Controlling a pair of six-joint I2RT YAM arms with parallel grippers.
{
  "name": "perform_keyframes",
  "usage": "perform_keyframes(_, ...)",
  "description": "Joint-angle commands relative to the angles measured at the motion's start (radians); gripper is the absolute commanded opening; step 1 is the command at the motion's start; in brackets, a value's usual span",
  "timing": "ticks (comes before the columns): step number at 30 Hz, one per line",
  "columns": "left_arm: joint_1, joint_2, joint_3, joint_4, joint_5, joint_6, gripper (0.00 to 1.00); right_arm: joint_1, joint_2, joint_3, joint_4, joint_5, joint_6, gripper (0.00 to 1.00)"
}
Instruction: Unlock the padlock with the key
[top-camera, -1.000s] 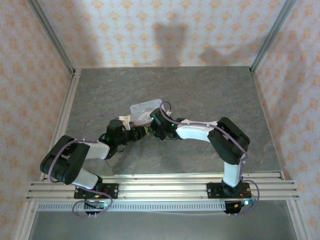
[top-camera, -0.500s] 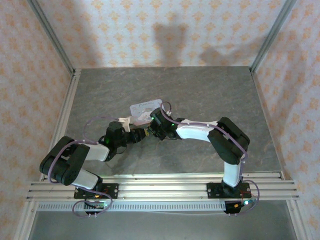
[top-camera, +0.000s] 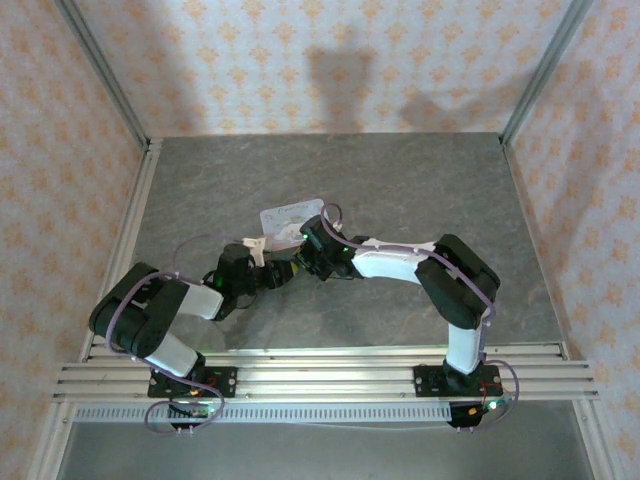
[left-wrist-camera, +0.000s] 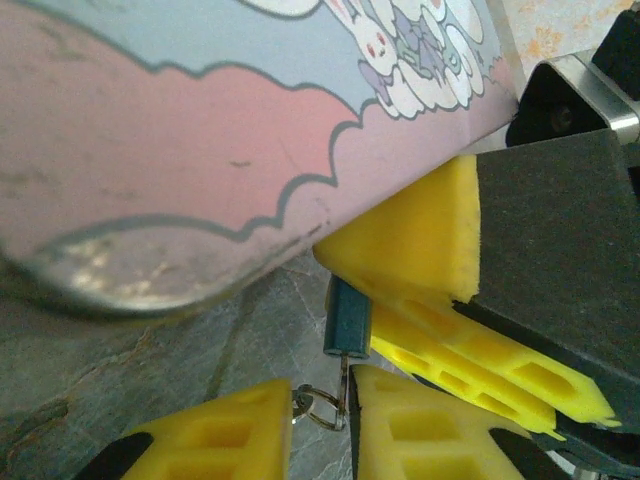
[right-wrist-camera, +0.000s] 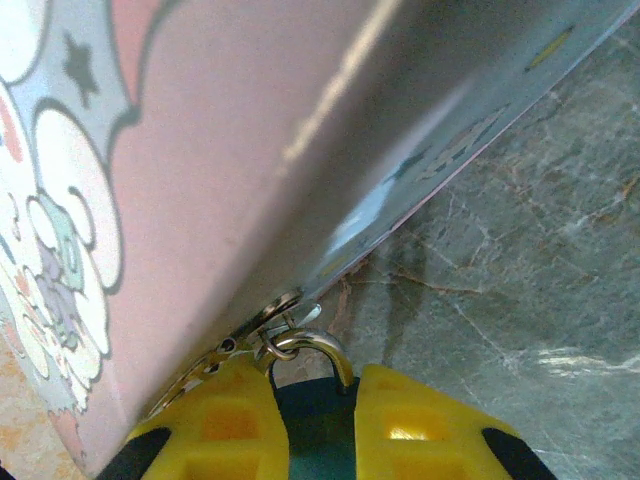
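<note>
In the right wrist view my right gripper (right-wrist-camera: 320, 378) is shut on the blue padlock (right-wrist-camera: 318, 430). The padlock's metal shackle (right-wrist-camera: 312, 346) hooks through the hasp of the pastel cartoon tin (right-wrist-camera: 200, 170). The left wrist view has the padlock (left-wrist-camera: 348, 318) sticking out of the right gripper's yellow fingers (left-wrist-camera: 415, 245), just under the tin (left-wrist-camera: 180, 170). The slim key (left-wrist-camera: 346, 378) stands in the padlock's underside, its ring (left-wrist-camera: 320, 410) hanging beside it. My left gripper (left-wrist-camera: 320, 420) is closing in on the key and ring, which sit between its pads. From above, both grippers meet at the tin's near edge (top-camera: 285, 268).
The tin (top-camera: 291, 221) lies mid-table on the grey stone-patterned top (top-camera: 400, 180). Metal rails (top-camera: 135, 230) and patterned walls fence the left, right and back. Both arms fold across the near half of the table.
The left jaws have narrowed onto the key and its ring. The left arm's elbow has shifted a little toward the middle of the table. The right arm and tin have stayed put.
</note>
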Motion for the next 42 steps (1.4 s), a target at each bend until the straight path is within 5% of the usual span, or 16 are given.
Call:
perform_keyframes(1, -0.016, 0.012, 0.027, 0.042, 0.006, 0.028, 0.18, -0.004, -0.006, 0.010, 0.029, -0.003, 0.014, 0.00)
perform_keyframes(7, -0.022, 0.027, 0.031, 0.045, 0.007, 0.032, 0.15, -0.003, -0.003, 0.015, 0.031, -0.006, 0.019, 0.00)
perform_keyframes(11, -0.025, 0.036, 0.031, 0.049, 0.009, 0.041, 0.00, -0.003, -0.004, 0.012, 0.031, -0.006, 0.023, 0.00)
perform_keyframes(15, -0.033, 0.026, 0.021, 0.033, -0.015, 0.091, 0.00, -0.005, -0.004, 0.009, 0.037, -0.019, 0.032, 0.00)
perform_keyframes(29, -0.365, -0.125, 0.062, -0.201, -0.672, 0.655, 0.00, -0.043, -0.005, 0.079, -0.143, -0.153, -0.007, 0.00)
perform_keyframes(37, -0.560, 0.014, 0.176, -0.333, -0.888, 0.826, 0.00, -0.050, 0.011, 0.187, -0.324, -0.145, -0.127, 0.00)
perform_keyframes(42, -0.590, 0.002, 0.172, -0.358, -0.957, 0.835, 0.00, -0.052, 0.024, 0.207, -0.349, -0.148, -0.152, 0.00)
